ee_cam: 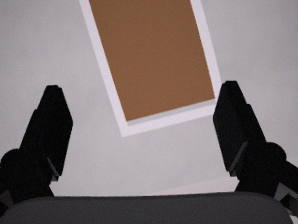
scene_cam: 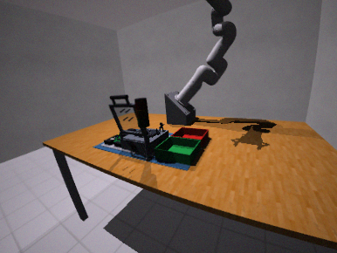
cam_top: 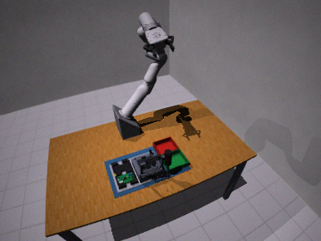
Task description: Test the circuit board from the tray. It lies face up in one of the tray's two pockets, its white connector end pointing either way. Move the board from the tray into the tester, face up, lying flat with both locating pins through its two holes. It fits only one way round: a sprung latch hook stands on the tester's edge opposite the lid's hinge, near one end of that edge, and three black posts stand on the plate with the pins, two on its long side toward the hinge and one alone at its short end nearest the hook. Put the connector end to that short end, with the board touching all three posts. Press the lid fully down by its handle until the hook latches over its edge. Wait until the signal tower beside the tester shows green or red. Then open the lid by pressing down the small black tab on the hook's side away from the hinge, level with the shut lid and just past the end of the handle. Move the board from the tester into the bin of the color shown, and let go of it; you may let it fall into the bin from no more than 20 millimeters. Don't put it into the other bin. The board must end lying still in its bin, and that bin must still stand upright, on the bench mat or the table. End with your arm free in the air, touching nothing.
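Observation:
The green circuit board (cam_top: 123, 179) lies in the near pocket of the tray (cam_top: 124, 172) at the left end of the blue mat. The tester (cam_top: 147, 166) stands beside it with its lid (scene_cam: 121, 114) raised, and its plate looks empty. The signal tower (cam_top: 168, 157) beside the tester is dark. The red bin (cam_top: 166, 145) and the green bin (cam_top: 178, 160) stand at the mat's right end. My gripper (cam_top: 170, 43) is open and empty, high in the air above the arm's base and far from the mat. In the wrist view its fingers frame a brown panel with a white edge.
The arm's grey base (cam_top: 126, 121) stands at the table's back edge behind the mat (cam_top: 147, 168). The arm's shadow (cam_top: 183, 120) falls on the right half of the table. Room walls stand behind and to the right.

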Tool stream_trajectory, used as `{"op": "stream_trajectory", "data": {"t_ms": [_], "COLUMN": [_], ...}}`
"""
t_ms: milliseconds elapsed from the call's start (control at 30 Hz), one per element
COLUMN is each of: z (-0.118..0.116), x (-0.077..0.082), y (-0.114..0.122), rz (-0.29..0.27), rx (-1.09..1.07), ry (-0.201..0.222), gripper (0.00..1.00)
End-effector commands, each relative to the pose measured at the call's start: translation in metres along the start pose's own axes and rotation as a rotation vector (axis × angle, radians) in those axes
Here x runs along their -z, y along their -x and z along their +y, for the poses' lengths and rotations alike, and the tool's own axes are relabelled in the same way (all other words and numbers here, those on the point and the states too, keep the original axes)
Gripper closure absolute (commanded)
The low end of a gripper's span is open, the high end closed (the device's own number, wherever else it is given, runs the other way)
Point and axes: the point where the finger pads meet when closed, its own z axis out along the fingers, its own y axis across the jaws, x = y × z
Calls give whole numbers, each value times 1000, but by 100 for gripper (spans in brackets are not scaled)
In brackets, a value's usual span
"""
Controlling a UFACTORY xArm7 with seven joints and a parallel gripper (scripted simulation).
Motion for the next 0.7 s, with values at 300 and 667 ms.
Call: {"op": "stream_trajectory", "data": {"t_ms": [300,667], "z": [-7,-48], "x": [-2,-30], "y": [6,7], "rz": [38,94], "rx": [-21,-148], "ry": [-1,-34], "gripper": [0,0]}}
